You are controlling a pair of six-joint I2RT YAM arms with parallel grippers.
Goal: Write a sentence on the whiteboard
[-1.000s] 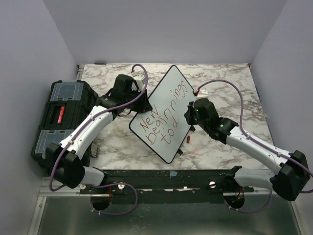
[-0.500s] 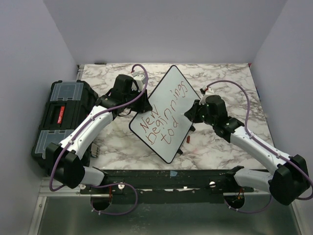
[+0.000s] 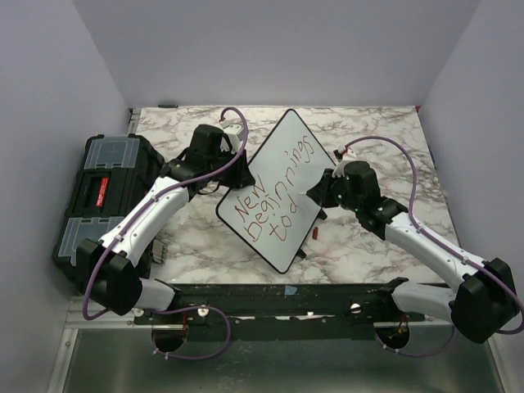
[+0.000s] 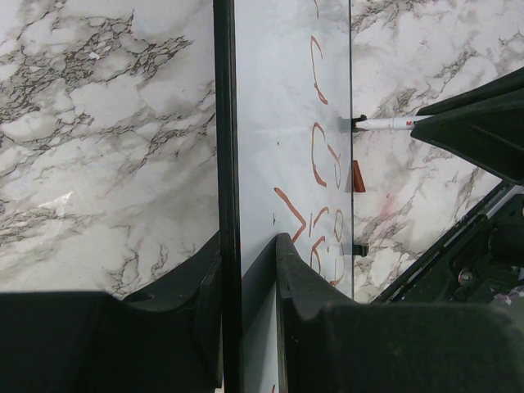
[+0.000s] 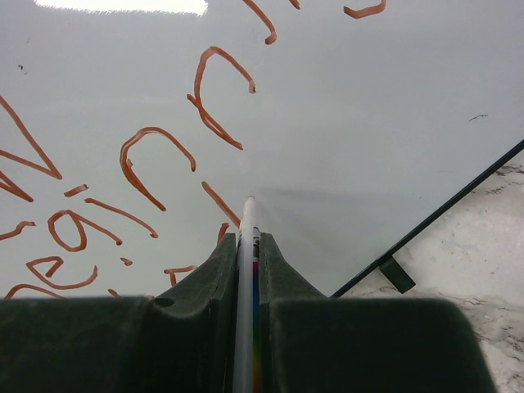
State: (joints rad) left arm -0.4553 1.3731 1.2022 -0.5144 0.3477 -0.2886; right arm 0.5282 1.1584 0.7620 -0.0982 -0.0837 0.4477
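Well, left claw [image 4: 246, 250]: pinched nearly shut on the thin black frame of the whiteboard [image 3: 274, 151], one finger on either face.
Right claw [image 5: 250, 246]: closed tight on a slim marker [image 5: 246, 286], whose tip pokes out just ahead of the fingers and touches the board.
Whiteboard place: between the two claws. Its framed edge is inside the left claw's grip and its written face lies straight under the right claw's nose. It looks tipped up rather than flat, though I cannot tell how steeply.
Sentence [image 3: 274, 205]: red lettering just to the left of the marker tip, reading "New Beginnings tod". To my eye the last word is unfinished.
Board handling: likely light, thin and stiff, with a glossy face that offers no purchase. It would probably swing or skid under pen pressure if let go.
Where to hold: on the frame edge, as the left claw does, away from the wet ink.
Marker handling: a light, smooth barrel, best gripped close to the tip so that it does not twist.
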